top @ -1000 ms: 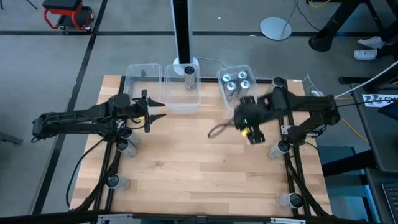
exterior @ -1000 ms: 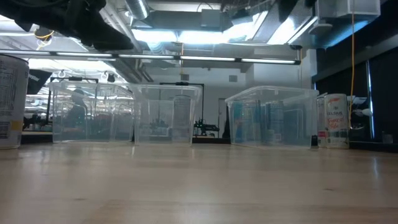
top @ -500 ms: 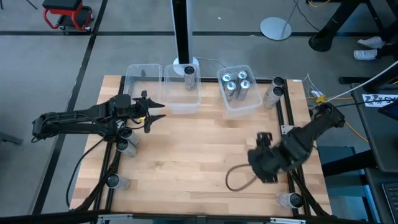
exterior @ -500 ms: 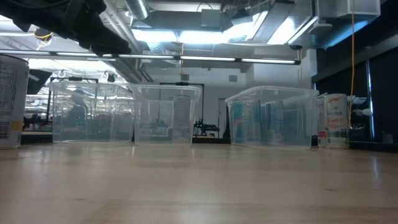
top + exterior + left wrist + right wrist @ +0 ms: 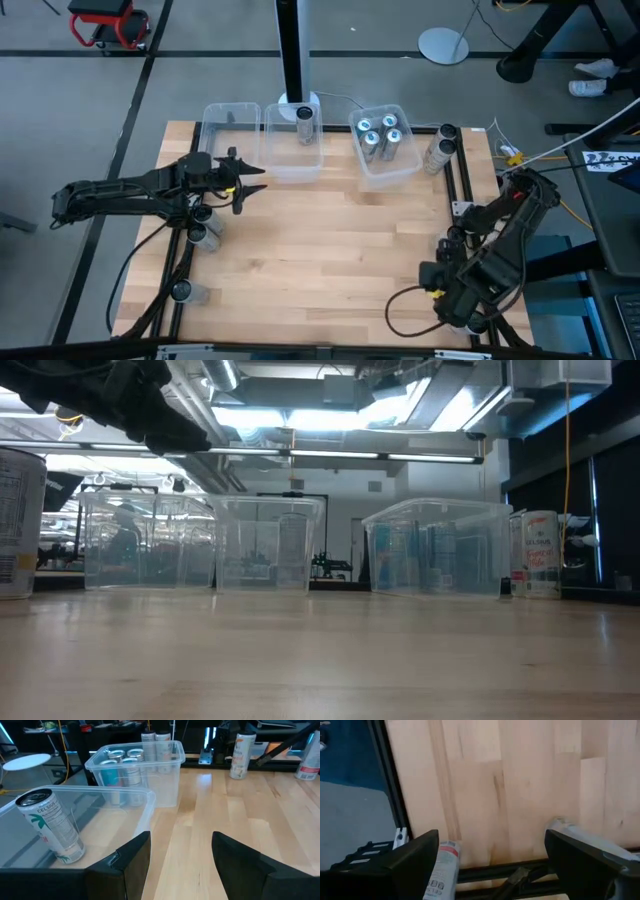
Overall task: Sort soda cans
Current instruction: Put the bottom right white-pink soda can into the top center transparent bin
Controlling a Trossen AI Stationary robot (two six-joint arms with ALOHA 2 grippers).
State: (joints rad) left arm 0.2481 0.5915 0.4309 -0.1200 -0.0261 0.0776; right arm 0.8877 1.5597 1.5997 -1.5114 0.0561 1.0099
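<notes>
From above, the left hand (image 5: 255, 179) hangs over the wooden surface (image 5: 310, 240) with its fingers apart and nothing between them. Just ahead of its fingertips stands the middle clear bin (image 5: 293, 150), which holds one single can (image 5: 305, 125). Beside that bin, a little behind the left hand's tips, is the empty-looking left bin (image 5: 228, 128). Farther ahead of the left hand, beyond the middle bin, the right bin (image 5: 388, 152) holds a group of silver cans (image 5: 379, 137) with bluish tops. Two more tall cans stand just beside the right bin at the surface's edge. The right hand (image 5: 436, 283) is well apart from all the bins, low at the near right edge of the surface; the view from above does not show its fingers clearly.

In the low view the three bins stand in a row, and two white cans stand at the right of them. A dark part of an arm shows above.

In the left wrist view the two dark fingers (image 5: 132, 860) are clearly parted and empty; the single can stands inside the nearest bin.

In the right wrist view the fingers (image 5: 415, 855) stand wide apart, holding nothing, and a standing can (image 5: 442, 870) is just beside one finger at the surface's frame.
</notes>
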